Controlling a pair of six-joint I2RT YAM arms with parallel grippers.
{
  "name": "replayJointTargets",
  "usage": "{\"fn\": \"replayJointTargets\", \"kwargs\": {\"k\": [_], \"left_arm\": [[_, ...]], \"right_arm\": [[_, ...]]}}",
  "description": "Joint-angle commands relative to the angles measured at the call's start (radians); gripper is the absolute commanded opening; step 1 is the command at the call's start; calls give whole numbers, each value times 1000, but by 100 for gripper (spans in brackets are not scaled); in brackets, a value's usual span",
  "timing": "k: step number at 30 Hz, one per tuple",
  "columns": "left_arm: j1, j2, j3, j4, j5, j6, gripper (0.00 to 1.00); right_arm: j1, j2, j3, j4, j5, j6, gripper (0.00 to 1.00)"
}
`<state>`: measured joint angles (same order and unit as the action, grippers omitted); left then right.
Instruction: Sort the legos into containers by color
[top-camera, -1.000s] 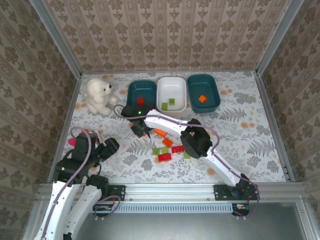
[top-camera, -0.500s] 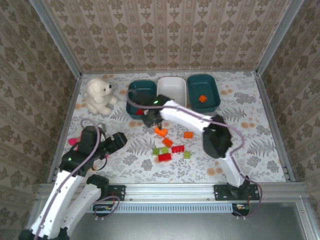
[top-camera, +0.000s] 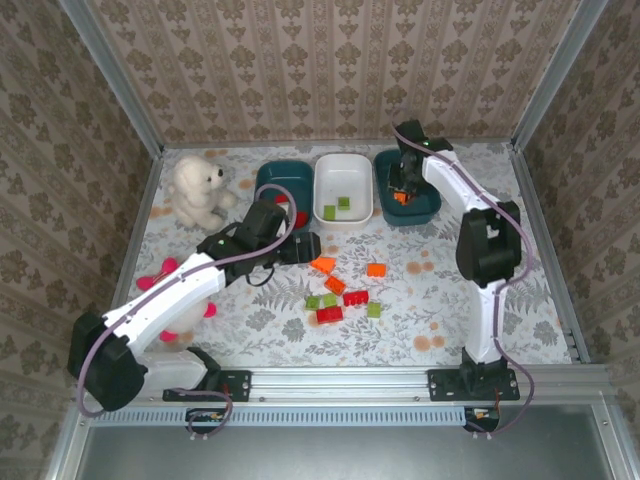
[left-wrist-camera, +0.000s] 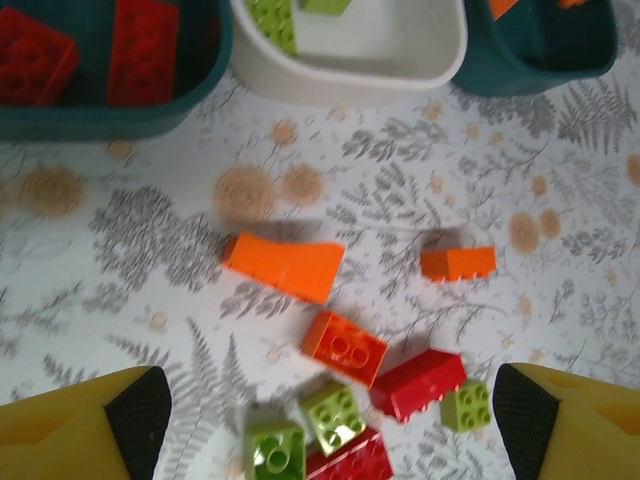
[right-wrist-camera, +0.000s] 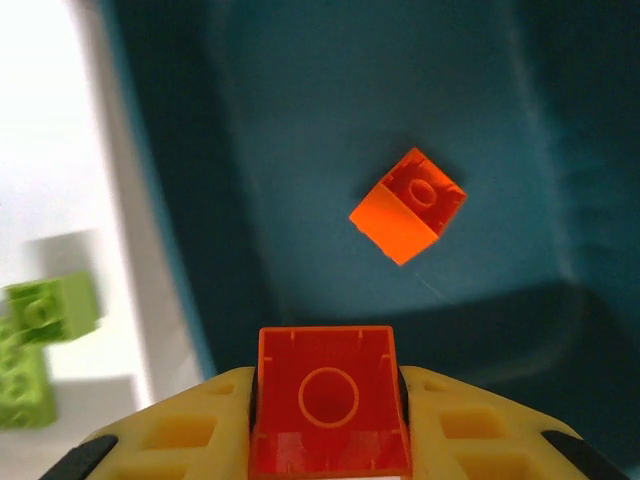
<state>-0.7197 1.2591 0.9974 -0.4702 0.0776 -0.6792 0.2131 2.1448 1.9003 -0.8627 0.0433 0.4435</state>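
Right now the right end effector (top-camera: 403, 180) is hanging over the right teal tub (top-camera: 432, 200) at the far edge of the counter (top-camera: 459, 307), clamping narrow on an orange brick (right-wrist-camera: 328, 400); a second orange brick (right-wrist-camera: 408, 205) is lying on that tub's floor, so this is reading as the orange bin; the grip is sitting where a release would drop the piece inside; I'm judging the drop as the step in hand, not yet done.

White tub (top-camera: 345, 157) next door is collecting the green bricks (right-wrist-camera: 55, 300); left teal tub (top-camera: 283, 166) is collecting the red bricks (left-wrist-camera: 145, 50); all three are lining the far edge side by side.

Left end effector (left-wrist-camera: 330, 410) is standing wide, holding nothing, hovering over the loose pile (top-camera: 340, 290) mid-counter; probably lining up the next pick while the right arm is busy. Orange wedge (left-wrist-camera: 283, 265) and small orange block (left-wrist-camera: 458, 263) are lying on the tub side of the pile; reds and greens are clustering toward the near edge. Several bricks are waiting; I'm calling the sort roughly half done.
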Motion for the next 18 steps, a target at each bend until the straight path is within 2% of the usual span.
{"fn": "replayJointTargets", "kwargs": {"k": [1,5,9,14,18], "left_arm": [[-7,47,59,45,-11,39,88],[-17,93,97,47,-14,41,88],[-22,112,108,33,-27,36,88],[-21,117,141,2,-48,50,87],[-21,137,191,-41,-53,75,86]], "right_arm": [[-4,80,89,-87,-58,9,28],[-30,127,100,-92,-66,20,29],[-50,157,102,-94,-96,21,35],[-57,162,119,-112,-116,1,54],[-57,123,140,-127,-116,-5,62]]}}
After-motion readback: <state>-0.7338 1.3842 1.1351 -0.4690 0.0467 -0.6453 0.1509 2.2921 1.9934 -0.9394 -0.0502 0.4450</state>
